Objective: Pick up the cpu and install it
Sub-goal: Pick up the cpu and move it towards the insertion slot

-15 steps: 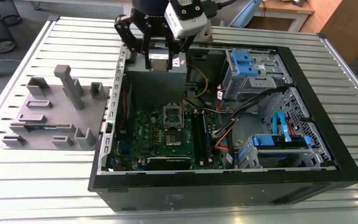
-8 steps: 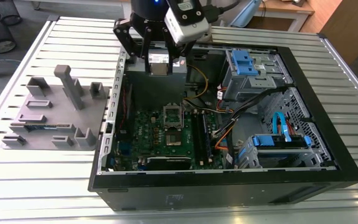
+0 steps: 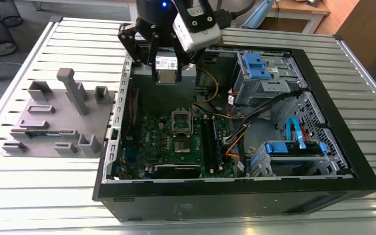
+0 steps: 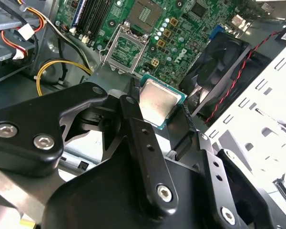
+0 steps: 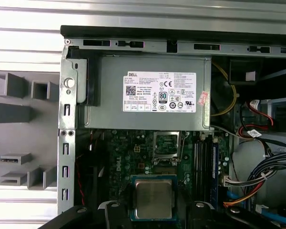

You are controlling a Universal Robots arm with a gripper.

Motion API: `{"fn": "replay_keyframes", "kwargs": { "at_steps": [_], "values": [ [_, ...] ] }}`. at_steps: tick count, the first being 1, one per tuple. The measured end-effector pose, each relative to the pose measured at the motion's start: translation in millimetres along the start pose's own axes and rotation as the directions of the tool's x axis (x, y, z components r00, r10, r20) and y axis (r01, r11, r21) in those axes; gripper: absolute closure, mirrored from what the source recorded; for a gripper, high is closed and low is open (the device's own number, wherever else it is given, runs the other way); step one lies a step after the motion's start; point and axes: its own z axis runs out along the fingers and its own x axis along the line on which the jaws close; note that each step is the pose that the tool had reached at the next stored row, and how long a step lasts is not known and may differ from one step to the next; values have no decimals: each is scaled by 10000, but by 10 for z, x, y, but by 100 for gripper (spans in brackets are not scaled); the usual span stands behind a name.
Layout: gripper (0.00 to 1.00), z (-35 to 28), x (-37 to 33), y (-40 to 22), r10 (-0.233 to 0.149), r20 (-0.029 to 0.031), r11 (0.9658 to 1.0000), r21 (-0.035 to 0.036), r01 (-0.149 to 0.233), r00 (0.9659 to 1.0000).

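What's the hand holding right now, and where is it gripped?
The cpu, pinched by two opposite edges between the fingers of the hand, metal top showing.

The main print is a white label (image 5: 159, 92) on the grey power supply (image 5: 109, 95) at the far end of the case (image 3: 240, 196). It has a bold logo word in one corner, rows of fine text too small to make out, a square code, a boxed number and a row of approval marks. A small red-and-white sticker (image 5: 203, 98) sits at its edge. White cable tags (image 5: 253, 133) nearby are illegible. The green board (image 5: 133, 152) carries tiny white lettering, unreadable. In the exterior view a white sticker with a dark code (image 3: 166, 62) sits on the claw (image 3: 166, 78).
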Motion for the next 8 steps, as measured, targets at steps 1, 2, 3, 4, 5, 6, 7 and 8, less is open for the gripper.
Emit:
{"fn": "replay_keyframes", "kwargs": {
  "at_steps": [1,2,3,4,5,6,7,8],
  "values": [
    [53,0,0,0,1,1,10000,0,-1,10000],
    [53,0,0,0,1,0,10000,0,-1,10000],
    [53,0,0,0,0,0,10000,0,0,10000],
    [53,0,0,-1,0,0,10000,0,0,10000],
    [53,0,0,-1,0,0,10000,0,0,10000],
    [53,0,0,-1,0,0,10000,0,0,10000],
    [53,0,0,-1,0,0,10000,0,0,10000],
    [53,0,0,-1,0,0,10000,0,0,10000]
  ]
}}
